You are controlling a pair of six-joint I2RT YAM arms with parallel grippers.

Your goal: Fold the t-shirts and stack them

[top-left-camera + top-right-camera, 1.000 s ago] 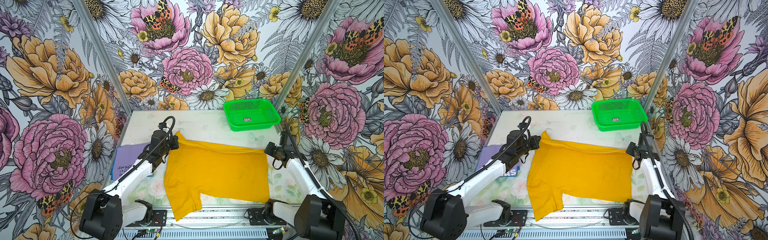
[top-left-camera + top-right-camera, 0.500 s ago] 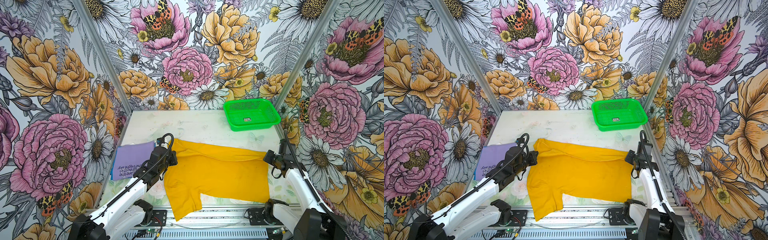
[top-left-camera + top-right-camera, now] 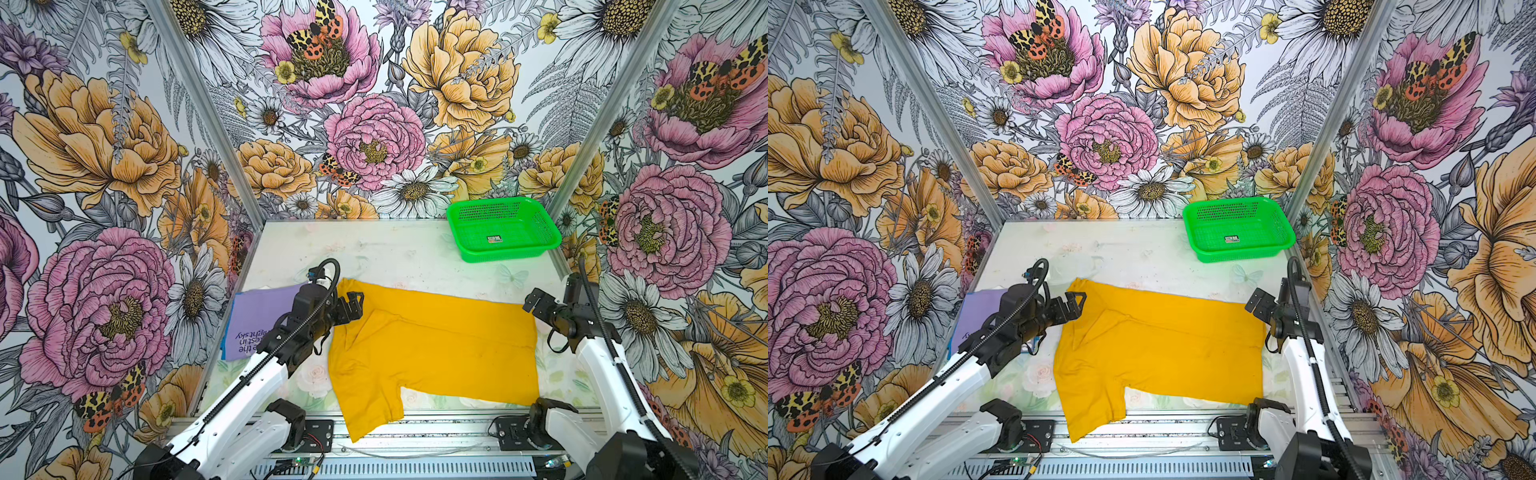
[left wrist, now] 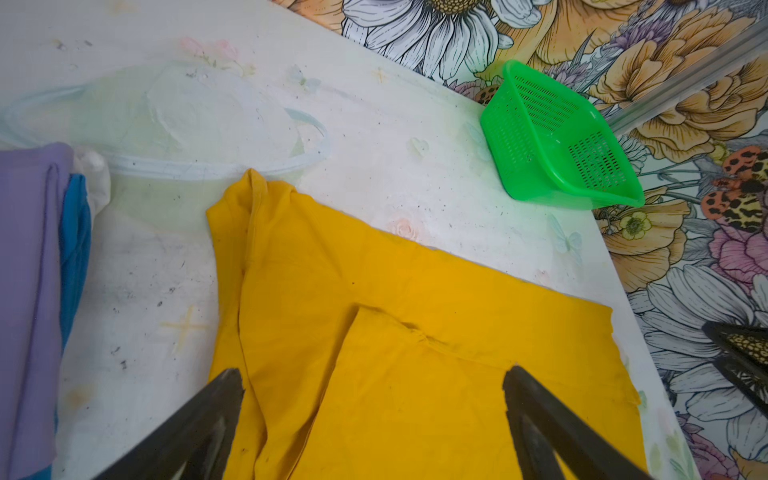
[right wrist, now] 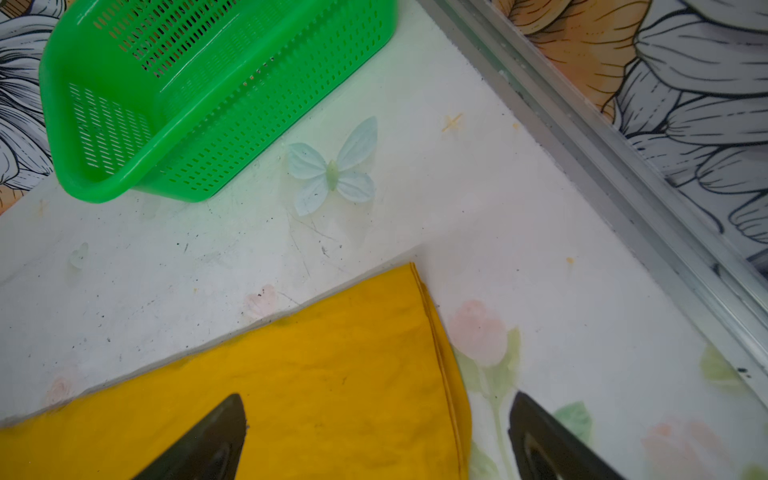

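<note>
T-shirt spread flat, left fingers, right fingers parted

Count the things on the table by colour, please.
Yellow: 1, the spread t-shirt
Lavender: 1, the folded t-shirt
Blue: 1, a t-shirt edge beside the lavender one
Green: 1, the basket
Total: 4, not counting a white scrap too unclear to name

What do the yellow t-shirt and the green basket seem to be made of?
Yellow t-shirt: soft knit cloth, probably cotton or a blend, with a matte finish; it lies limp with soft creases and has a stitched hem. Green basket: rigid moulded plastic, slightly glossy; its walls carry regular rows of slots and its smooth rim catches the light.
</note>
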